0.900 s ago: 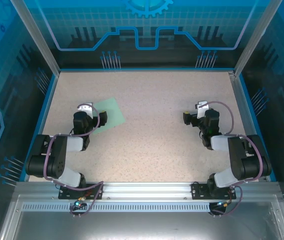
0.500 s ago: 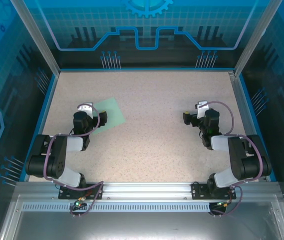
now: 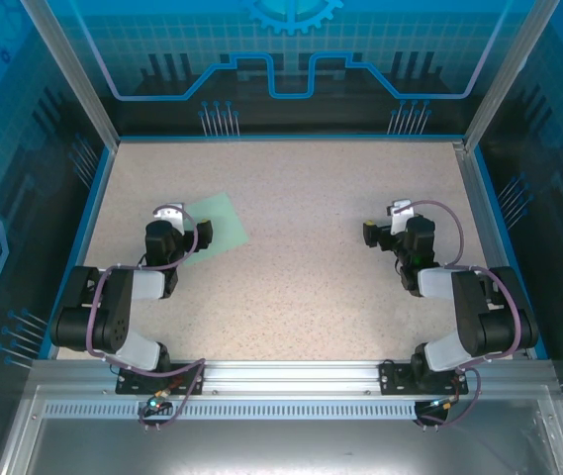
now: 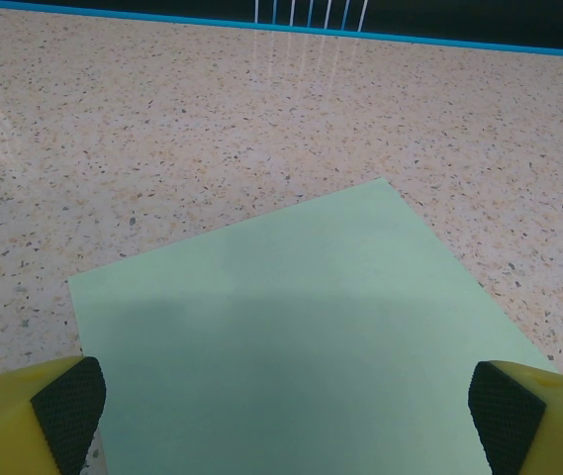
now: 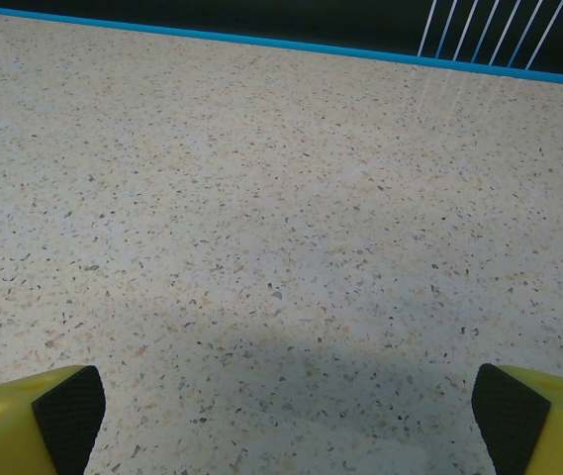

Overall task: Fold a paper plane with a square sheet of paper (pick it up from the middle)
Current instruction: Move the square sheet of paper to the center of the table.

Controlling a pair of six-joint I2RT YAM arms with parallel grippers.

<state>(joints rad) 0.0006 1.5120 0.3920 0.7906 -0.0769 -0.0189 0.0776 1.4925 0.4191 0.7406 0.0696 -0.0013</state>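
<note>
The square sheet of paper (image 3: 219, 224) lies flat and unfolded on the speckled tabletop (image 3: 311, 188), in its left half, nearer the middle than the left edge and about halfway between the far and near edges. It is turned at an angle, so that one corner points toward the far edge and none of its sides runs parallel to the tabletop's edges. The left hand (image 4: 286, 414) hangs over the near part of the sheet with its fingers spread wide apart. In the left wrist view the black pads (image 4: 69, 404) on their yellow fingers sit at the two lower corners, with pale green paper across the whole gap between them and a soft shadow over its near portion. The pads do not touch the paper. The right hand (image 5: 289, 416) is also spread wide, over bare speckled surface in the right half of the tabletop, well apart from the sheet, facing the blue rim (image 5: 261, 42) along the far edge
</note>
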